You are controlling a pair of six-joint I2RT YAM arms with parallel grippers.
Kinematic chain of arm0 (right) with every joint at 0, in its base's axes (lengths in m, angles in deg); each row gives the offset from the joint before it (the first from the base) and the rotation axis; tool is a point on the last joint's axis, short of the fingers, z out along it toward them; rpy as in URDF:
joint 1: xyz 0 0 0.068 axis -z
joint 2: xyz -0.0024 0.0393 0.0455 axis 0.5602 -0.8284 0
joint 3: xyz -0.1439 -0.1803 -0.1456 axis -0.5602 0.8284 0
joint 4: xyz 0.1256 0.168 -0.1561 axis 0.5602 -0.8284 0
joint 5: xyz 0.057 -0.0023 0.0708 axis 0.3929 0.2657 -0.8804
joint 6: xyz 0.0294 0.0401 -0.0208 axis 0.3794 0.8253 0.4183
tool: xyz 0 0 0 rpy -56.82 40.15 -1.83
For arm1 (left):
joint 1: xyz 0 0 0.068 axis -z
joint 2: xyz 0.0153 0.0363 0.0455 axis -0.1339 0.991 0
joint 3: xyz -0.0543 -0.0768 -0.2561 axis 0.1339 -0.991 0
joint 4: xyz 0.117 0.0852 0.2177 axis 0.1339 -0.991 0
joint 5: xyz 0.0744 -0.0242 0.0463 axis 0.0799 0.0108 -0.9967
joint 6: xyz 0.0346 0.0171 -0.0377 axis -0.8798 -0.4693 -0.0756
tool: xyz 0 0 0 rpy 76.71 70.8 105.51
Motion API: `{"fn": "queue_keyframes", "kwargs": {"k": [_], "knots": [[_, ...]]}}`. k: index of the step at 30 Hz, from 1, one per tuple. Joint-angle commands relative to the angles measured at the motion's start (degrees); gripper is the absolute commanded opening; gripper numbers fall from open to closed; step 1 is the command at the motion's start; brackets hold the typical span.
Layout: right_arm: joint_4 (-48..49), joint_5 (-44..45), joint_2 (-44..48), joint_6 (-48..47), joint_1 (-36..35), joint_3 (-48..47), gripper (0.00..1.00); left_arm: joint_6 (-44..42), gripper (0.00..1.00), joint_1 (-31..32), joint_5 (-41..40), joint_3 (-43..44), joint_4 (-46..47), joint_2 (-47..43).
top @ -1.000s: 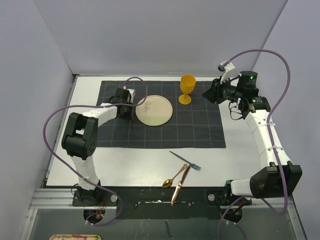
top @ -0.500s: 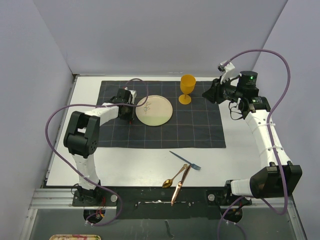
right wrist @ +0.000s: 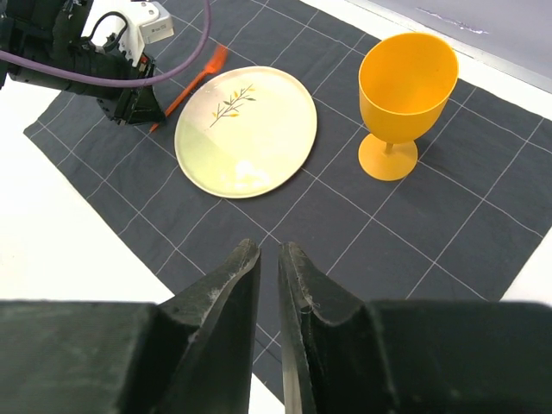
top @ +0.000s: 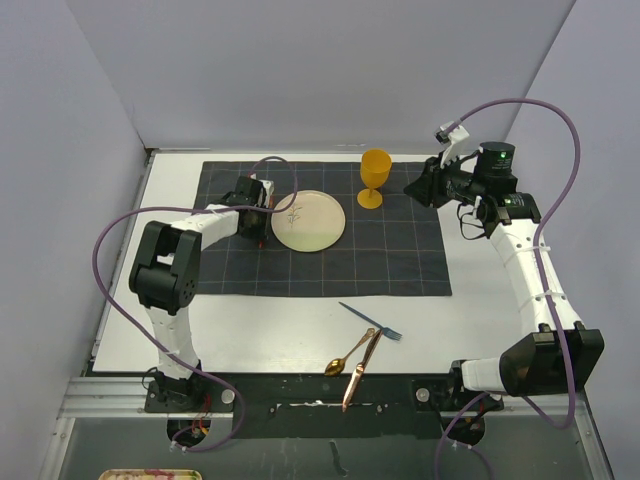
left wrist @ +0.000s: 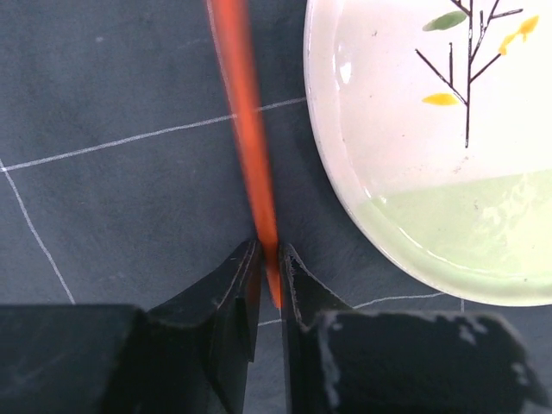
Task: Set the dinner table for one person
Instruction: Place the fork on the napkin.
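On the white dinner table (top: 250, 320) lies a dark grid cloth (top: 400, 260). It carries a cream and green plate (top: 308, 220) and a yellow goblet (top: 374, 175). My left gripper (left wrist: 271, 250) is shut on the handle end of an orange fork (left wrist: 246, 129). The fork lies low over the cloth just left of the plate (left wrist: 448, 129). In the right wrist view the fork (right wrist: 194, 86) runs along the plate's left edge. My right gripper (right wrist: 269, 246) hovers above the cloth right of the goblet (right wrist: 404, 95), jaws nearly together with nothing between them.
Near the table's front edge lie a blue fork (top: 370, 320), a gold spoon (top: 345, 357) and a copper knife (top: 360, 370), partly over the black base rail (top: 300, 395). Walls close in on three sides.
My left gripper has stayed nearly in place with the orange fork in it. The right arm has not visibly moved.
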Motion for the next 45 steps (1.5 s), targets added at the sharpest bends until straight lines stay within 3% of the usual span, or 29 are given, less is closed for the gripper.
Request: {"fn": "queue_keyframes", "kwargs": {"k": [1,7,25,45], "knots": [[1.6,-1.1,-0.3,0.6,0.6,-3.0,0.16,-0.5,0.1,0.5,-0.6,2.8,-0.1,1.2],[1.6,-1.3,-0.5,0.7,0.5,-3.3,0.16,-0.7,0.06,0.5,-0.7,3.0,-0.5,1.0],[2.1,-2.2,-0.7,1.4,0.8,-3.2,0.16,0.7,0.1,0.6,-3.0,2.9,-1.0,-0.1],[2.8,-3.4,-0.9,2.9,1.5,-3.0,0.16,5.7,0.07,1.0,-6.1,2.3,-2.6,-1.6]]}}
